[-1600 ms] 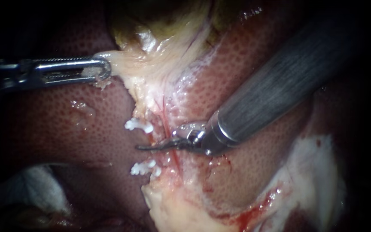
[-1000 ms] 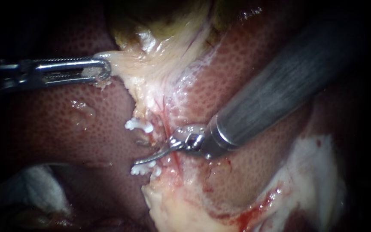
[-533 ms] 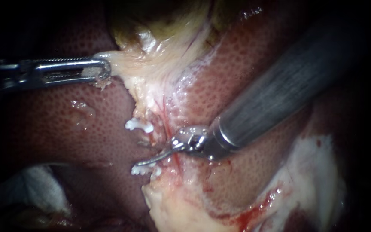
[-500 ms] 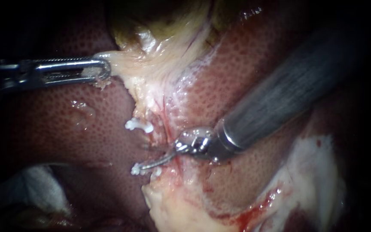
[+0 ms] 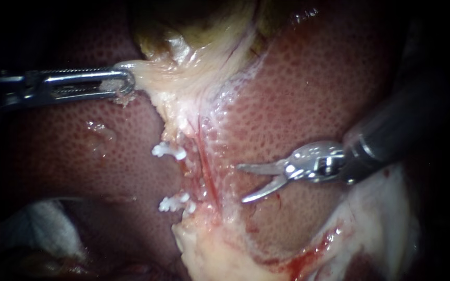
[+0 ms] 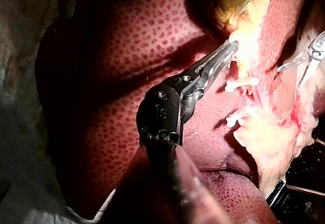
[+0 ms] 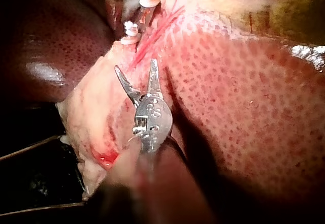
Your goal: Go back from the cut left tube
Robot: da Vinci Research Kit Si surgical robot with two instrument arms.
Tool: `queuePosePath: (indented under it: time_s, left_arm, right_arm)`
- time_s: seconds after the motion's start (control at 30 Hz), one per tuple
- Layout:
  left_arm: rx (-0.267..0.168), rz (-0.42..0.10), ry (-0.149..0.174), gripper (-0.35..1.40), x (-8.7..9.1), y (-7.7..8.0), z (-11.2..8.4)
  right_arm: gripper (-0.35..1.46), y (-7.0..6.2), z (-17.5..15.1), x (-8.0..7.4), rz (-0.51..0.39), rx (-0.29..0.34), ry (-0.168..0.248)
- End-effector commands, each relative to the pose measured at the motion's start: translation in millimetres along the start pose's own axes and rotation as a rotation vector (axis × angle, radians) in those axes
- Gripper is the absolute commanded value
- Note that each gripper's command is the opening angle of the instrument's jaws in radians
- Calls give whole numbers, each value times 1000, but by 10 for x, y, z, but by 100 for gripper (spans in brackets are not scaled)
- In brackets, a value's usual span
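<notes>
Steel right tool (image 5: 241,183), jaws apart and empty, seems clear of the white clips (image 5: 169,151), so the retreat is under way and needs next a straight pull toward the frame's right edge, with the left tool (image 5: 127,83) clamped on pale tissue (image 5: 152,78).

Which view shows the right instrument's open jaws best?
The right wrist view: the right instrument is near, both jaws spread. The endoscope view also shows them open; the left wrist view, only far off.

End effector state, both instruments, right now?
Left instrument: shut on pale tissue.
Right instrument: open, holding nothing.
</notes>
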Motion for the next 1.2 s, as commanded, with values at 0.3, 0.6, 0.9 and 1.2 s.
queuePosePath:
  time_s: [0.3, 0.6, 0.9, 1.2]
  left_arm:
    - [3, 1, 1, -35, -3, 0, 3]
    - [14, 17, -10, -35, -30, -8, 45]
    - [4, 37, -49, -35, -53, -24, 99]
    - [-6, 34, -69, -35, -66, -23, 124]
  right_arm:
    - [143, -3, -32, 20, -23, -42, 18]
    - [143, -6, -35, 20, -25, -46, 22]
    - [143, -6, -36, 19, -25, -47, 28]
    - [143, -9, -38, 18, -26, -46, 28]
